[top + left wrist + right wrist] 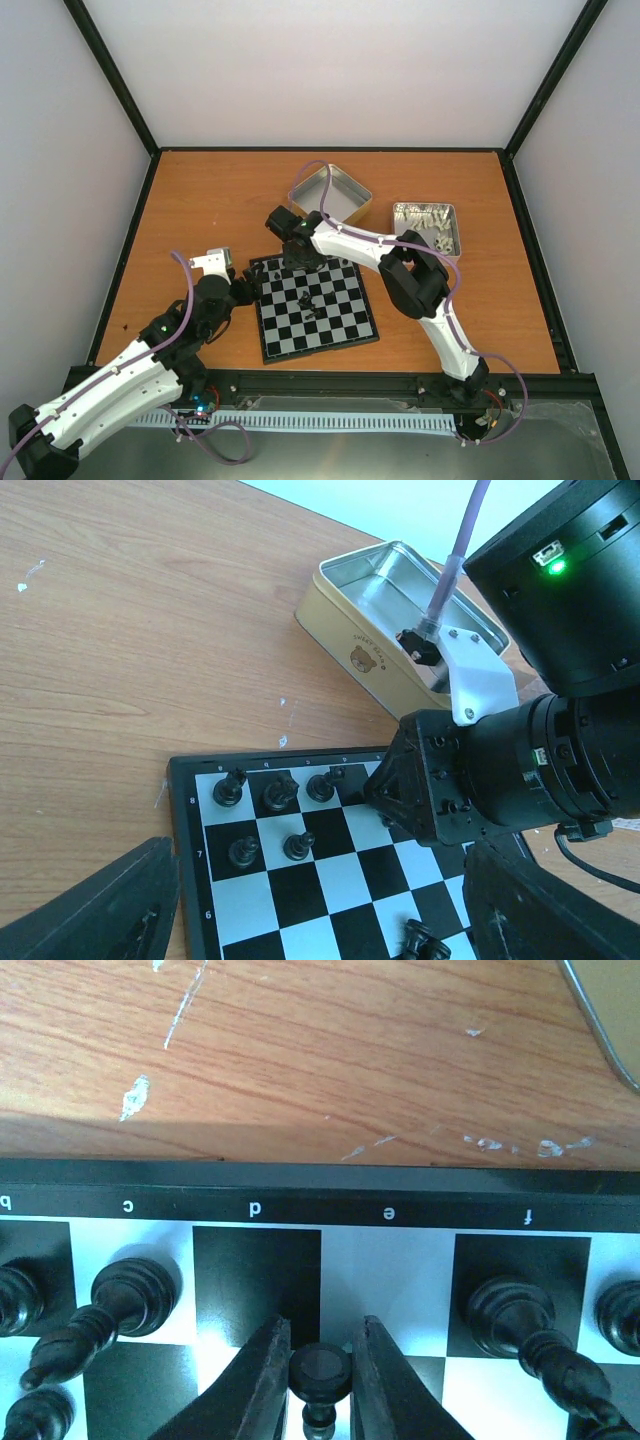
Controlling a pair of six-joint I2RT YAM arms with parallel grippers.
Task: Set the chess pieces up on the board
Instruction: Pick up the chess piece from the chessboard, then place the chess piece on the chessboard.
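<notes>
We list one board [338, 322], black and light-grey checks inside a thin black rim, lying flat on the orange wood tabletop [200, 200] close to the arms' bases. We record the black chess pieces [278, 793] gathered mostly along its far edge. In the left wrist view three stand on the rank marked 8 and two on the rank marked 7, and one more sits further in, cut off by the frame's edge. We note the right tool [322, 1332] reaching over that far edge. Its two fingers [262, 1385] lie against either side of the round head of one black piece [320, 1368], clenched on it. This piece sits about at the line between files d and e, one rank in from the lettered rim. We cannot tell whether its base touches the board. Other black pieces stand on c and f of the edge rank to either side. We enter the left tool [325, 880] as released, fingers spread wide with nothing gripped, hovering at the board's far left corner. Beyond the board we list a square metal tin [330, 195], cream-sided with a small bear mark and its bare floor showing. To its right sits a second tin [447, 212] holding pale pieces [420, 215].
</notes>
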